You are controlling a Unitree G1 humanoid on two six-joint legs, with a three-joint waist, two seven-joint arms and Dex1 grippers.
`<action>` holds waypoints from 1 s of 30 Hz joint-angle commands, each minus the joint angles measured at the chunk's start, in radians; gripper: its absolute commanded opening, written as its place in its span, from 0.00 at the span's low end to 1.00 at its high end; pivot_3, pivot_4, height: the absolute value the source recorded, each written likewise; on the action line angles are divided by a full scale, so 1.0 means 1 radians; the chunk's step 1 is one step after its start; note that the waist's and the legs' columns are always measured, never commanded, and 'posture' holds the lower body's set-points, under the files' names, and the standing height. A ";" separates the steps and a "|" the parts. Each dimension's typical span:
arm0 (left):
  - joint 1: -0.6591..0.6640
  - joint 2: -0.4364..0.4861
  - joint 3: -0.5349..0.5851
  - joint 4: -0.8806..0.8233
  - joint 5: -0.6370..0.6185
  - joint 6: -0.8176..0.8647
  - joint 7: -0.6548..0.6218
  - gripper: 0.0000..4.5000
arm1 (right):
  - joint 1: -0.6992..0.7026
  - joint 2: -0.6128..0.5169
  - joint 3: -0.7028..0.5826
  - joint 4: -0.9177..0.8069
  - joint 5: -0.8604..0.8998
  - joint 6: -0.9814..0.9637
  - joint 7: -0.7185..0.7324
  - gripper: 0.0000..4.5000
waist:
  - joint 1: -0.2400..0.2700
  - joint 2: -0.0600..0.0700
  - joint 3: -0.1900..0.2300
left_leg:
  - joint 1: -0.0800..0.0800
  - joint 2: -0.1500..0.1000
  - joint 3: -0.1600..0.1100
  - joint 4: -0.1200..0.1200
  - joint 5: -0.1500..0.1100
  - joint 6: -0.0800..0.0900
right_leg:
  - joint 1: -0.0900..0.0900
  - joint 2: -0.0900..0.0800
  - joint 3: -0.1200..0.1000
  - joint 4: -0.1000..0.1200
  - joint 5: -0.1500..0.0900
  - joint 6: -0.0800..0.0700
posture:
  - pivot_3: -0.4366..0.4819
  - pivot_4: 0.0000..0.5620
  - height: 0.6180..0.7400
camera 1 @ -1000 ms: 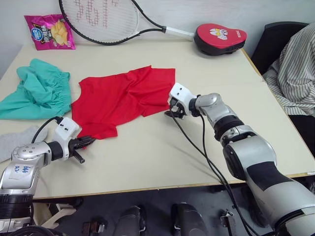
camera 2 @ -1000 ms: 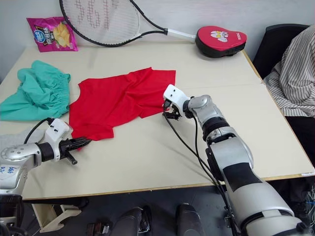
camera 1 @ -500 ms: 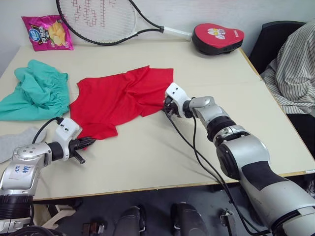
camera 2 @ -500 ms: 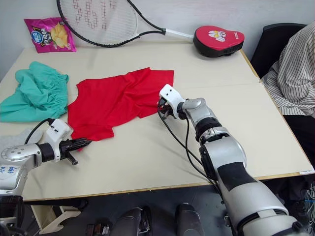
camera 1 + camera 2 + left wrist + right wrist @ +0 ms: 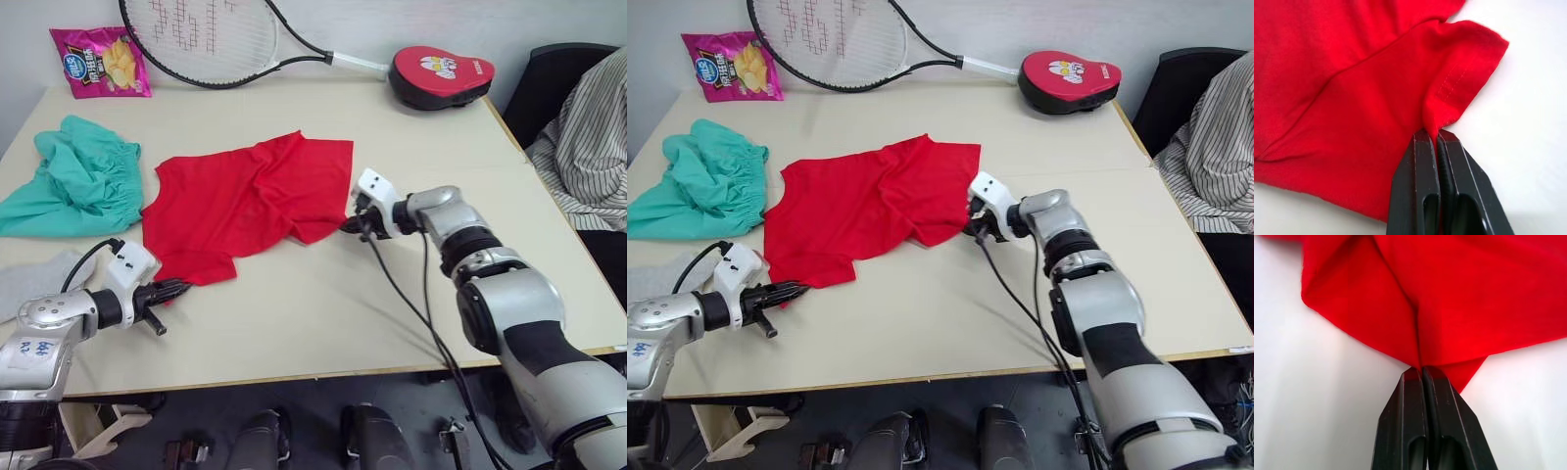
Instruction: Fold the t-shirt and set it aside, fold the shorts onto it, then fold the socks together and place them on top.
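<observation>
Red t-shirt (image 5: 245, 201) spread out in the middle of the pale table (image 5: 323, 313), a bit wrinkled, with one fold running across it. Held at two spots, one by each arm.

Left gripper (image 5: 174, 289) low at the near left side of the shirt. Black fingers (image 5: 1422, 196) pressed tight together, pinching the stitched edge of a sleeve. Cloth pulled up into a small ridge right where the tips bite.

Right gripper (image 5: 355, 224) at the shirt's right edge, close to the near corner. Fingers (image 5: 1410, 426) shut tight too, nipping a little point of red cloth. Corner folded over on itself just by the tips.

Teal-green shorts (image 5: 73, 181) in a loose heap at the left side of the table, just beside the shirt. Can't tell if touching it.

One grey sock (image 5: 34, 279) flat at the near left edge, close to the left arm and below the shorts. Can't tell if two socks or one.

Pink chip bag (image 5: 100, 61) at the far left corner. Tennis racket (image 5: 211, 39) along the far edge, its handle pointing at a red padded case (image 5: 439, 76) on the far right. Person in a striped shirt (image 5: 588, 137) sitting past the right side of the table, on a dark chair (image 5: 549, 78).
</observation>
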State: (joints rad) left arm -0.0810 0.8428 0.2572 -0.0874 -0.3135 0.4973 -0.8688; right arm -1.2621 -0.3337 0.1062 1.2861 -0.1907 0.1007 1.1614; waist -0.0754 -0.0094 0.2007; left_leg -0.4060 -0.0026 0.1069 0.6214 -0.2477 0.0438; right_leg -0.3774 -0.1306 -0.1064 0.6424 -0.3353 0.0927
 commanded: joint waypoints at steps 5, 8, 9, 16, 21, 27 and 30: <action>0.140 0.056 0.107 -0.145 -0.093 -0.074 -0.150 0.00 | 0.204 -0.200 0.066 -0.426 0.065 0.184 0.414 0.01 | 0.007 0.001 0.000 | -0.001 0.000 0.000 0.000 -0.001 0.000 | 0.001 0.000 0.000 -0.005 0.000 0.000 | 0.48 0.27 1.00; 0.207 0.057 0.177 -0.165 -0.139 -0.090 -0.205 0.00 | 0.380 -0.391 0.122 -0.771 0.187 0.325 0.450 0.01 | 0.020 0.001 0.001 | -0.001 0.000 0.000 0.000 -0.004 -0.004 | 0.001 0.000 0.000 -0.006 0.000 0.000 | 0.48 0.27 1.00; 0.225 0.059 0.197 -0.166 -0.150 -0.089 -0.217 0.00 | 0.435 -0.455 0.132 -0.874 0.237 0.369 0.453 0.01 | 0.023 0.002 0.001 | -0.001 0.000 0.000 0.000 -0.005 -0.005 | 0.000 -0.001 0.000 -0.007 0.000 0.000 | 0.48 0.27 1.00; 0.315 0.087 0.267 -0.193 -0.214 -0.030 -0.282 0.00 | 0.678 -0.735 0.093 -1.290 0.532 0.569 0.453 0.01 | 0.040 0.004 0.003 | -0.001 0.001 0.001 0.001 -0.007 -0.004 | 0.002 -0.001 -0.001 -0.015 0.000 -0.001 | 0.48 0.27 1.00; 0.299 0.110 0.251 -0.194 -0.239 0.013 -0.294 0.00 | 0.695 -0.692 0.001 -1.312 0.590 0.535 0.353 0.01 | 0.046 0.004 0.003 | -0.001 0.001 0.001 0.001 -0.008 -0.003 | 0.001 -0.001 0.000 -0.015 0.000 -0.001 | 0.48 0.27 1.00; 0.023 0.103 0.167 -0.109 -0.265 0.075 -0.221 0.00 | 0.595 -0.630 -0.007 -1.147 0.511 0.409 0.259 0.01 | 0.055 0.004 0.003 | -0.001 0.001 0.001 0.001 -0.007 -0.004 | 0.002 -0.001 -0.001 -0.015 0.000 -0.001 | 0.48 0.27 1.00; -0.273 0.085 0.070 0.064 -0.174 0.010 -0.134 0.00 | 0.404 -0.558 -0.025 -0.934 0.441 0.289 0.137 0.01 | 0.053 0.004 0.003 | -0.003 0.000 0.001 0.004 -0.006 -0.003 | 0.001 -0.001 -0.001 -0.013 0.001 0.000 | 0.48 0.27 1.00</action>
State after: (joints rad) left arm -0.2447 0.9294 0.3570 -0.0976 -0.5335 0.5567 -1.0586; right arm -0.7609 -0.9110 0.1331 0.2646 0.2885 0.4735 1.3759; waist -0.0225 -0.0054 0.2037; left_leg -0.4088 -0.0026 0.1087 0.6281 -0.2540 0.0415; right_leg -0.3763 -0.1313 -0.1078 0.6314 -0.3344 0.0926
